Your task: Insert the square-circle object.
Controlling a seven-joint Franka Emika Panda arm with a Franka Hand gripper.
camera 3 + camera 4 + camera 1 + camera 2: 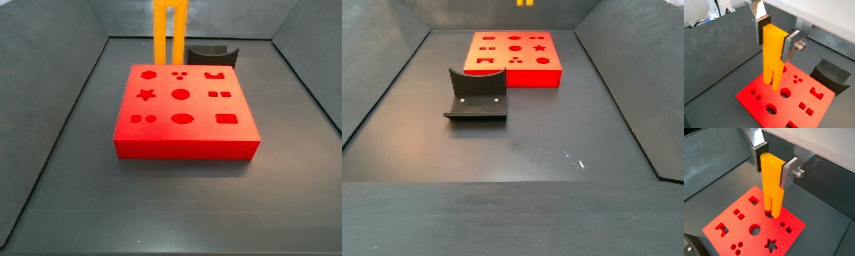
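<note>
1 flat red block with shaped holes lies on the dark floor. 1 dark grey L-shaped fixture stands near it. The gripper clamps the upper part of 1 tall orange-yellow 2-pronged bar, upright above the block, prong tips well above its top face.

No text, label or number can be read anywhere.

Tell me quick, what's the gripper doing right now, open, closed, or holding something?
Gripper: closed on the tall orange-yellow two-pronged bar, the square-circle object, held upright with its prongs well above the flat red block with shaped holes.
</note>
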